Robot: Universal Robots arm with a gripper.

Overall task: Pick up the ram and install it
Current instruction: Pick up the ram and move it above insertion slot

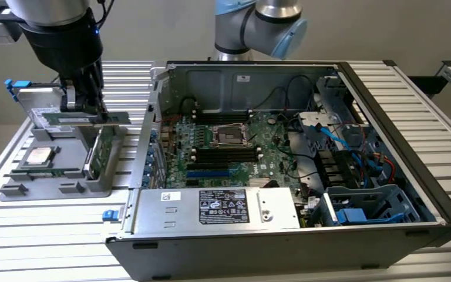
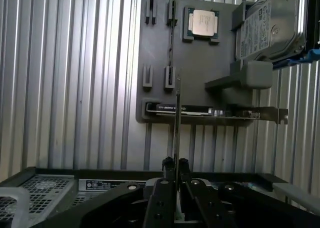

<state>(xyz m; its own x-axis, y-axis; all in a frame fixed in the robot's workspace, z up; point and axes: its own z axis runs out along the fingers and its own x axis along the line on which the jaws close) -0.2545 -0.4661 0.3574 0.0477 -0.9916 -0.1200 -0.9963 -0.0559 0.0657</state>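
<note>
Gripper clenched on the ram, holding it above the grey holder tray at the exterior view's left, well apart from the open computer case on the right. Ram is a long, thin green stick with a pale label, lying level and pinched near mid-length. In the wrist view the ram is edge-on, a thin dark line between the fingers. The tray beneath holds a square silver processor chip and an upright green expansion card.

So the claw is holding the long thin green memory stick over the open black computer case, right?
Not quite: the claw holds the long thin green memory stick over the grey plastic parts tray, beside the open black computer case; the exterior view shows it.
</note>
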